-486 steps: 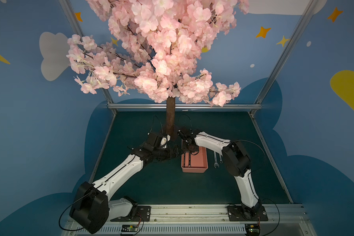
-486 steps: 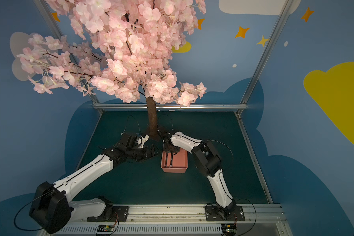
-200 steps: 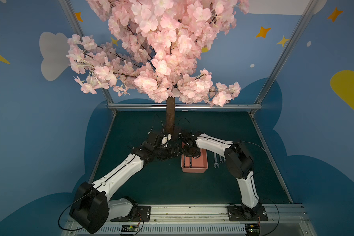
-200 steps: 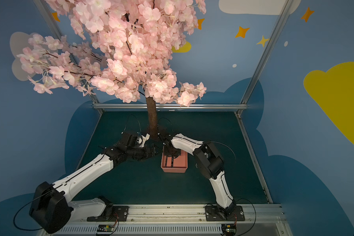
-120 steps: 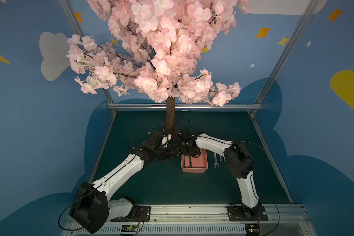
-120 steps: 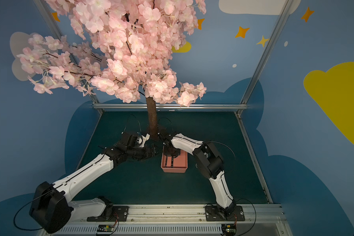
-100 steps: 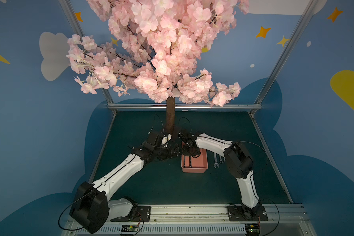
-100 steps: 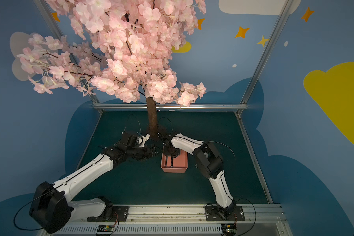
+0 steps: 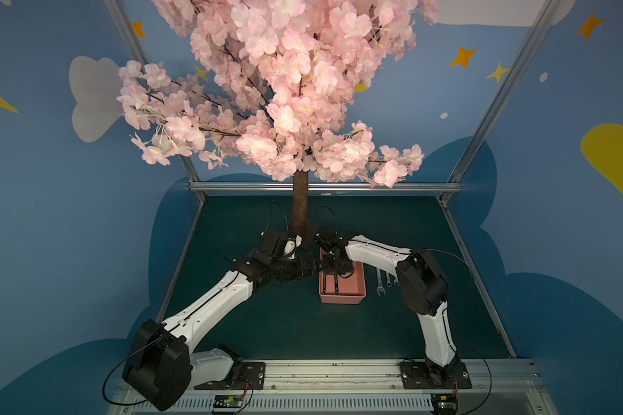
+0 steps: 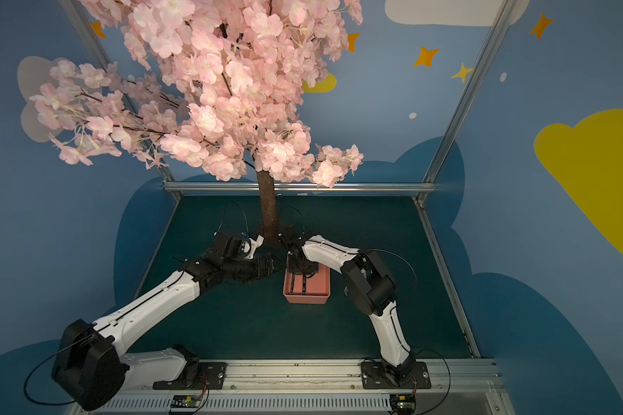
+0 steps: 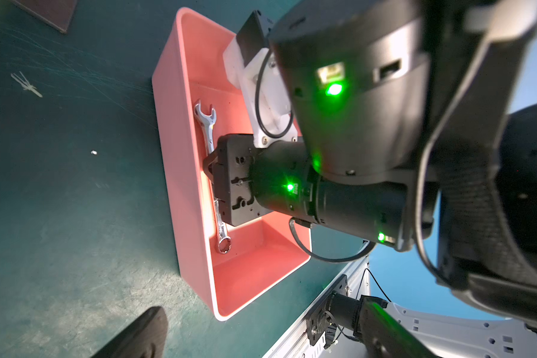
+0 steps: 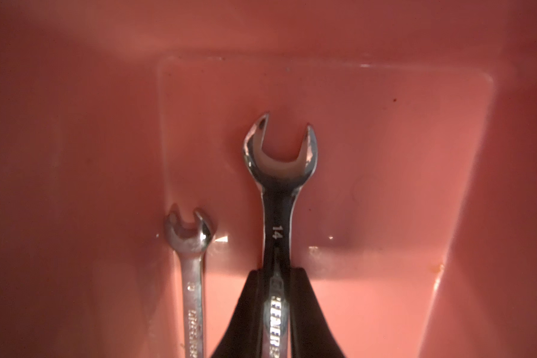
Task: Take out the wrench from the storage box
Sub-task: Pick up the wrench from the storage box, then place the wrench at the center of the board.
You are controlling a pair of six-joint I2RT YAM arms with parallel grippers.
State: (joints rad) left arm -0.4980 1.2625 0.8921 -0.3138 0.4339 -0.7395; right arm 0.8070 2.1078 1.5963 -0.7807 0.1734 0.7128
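The salmon-pink storage box (image 9: 342, 300) (image 10: 306, 299) sits mid-table, just in front of the tree trunk. Two silver wrenches lie lengthwise inside it. My right gripper (image 12: 278, 279) reaches down into the box and is shut on the shank of the larger wrench (image 12: 279, 161), marked 14. The smaller wrench (image 12: 189, 235) lies free beside it, closer to a side wall. In the left wrist view one wrench (image 11: 210, 133) shows along the box wall (image 11: 180, 173) under the right gripper's fingers; I cannot tell which it is. My left gripper (image 9: 312, 267) hovers open and empty just left of the box.
The tree trunk (image 9: 300, 204) rises right behind the box, with blossom branches overhead. More wrenches (image 9: 381, 284) lie on the green mat right of the box, beside the right arm's elbow (image 9: 423, 284). A metal rail (image 9: 339, 373) runs along the front edge.
My right gripper was already down in the box and its jaws are still closed on the larger wrench. The left arm has barely moved.
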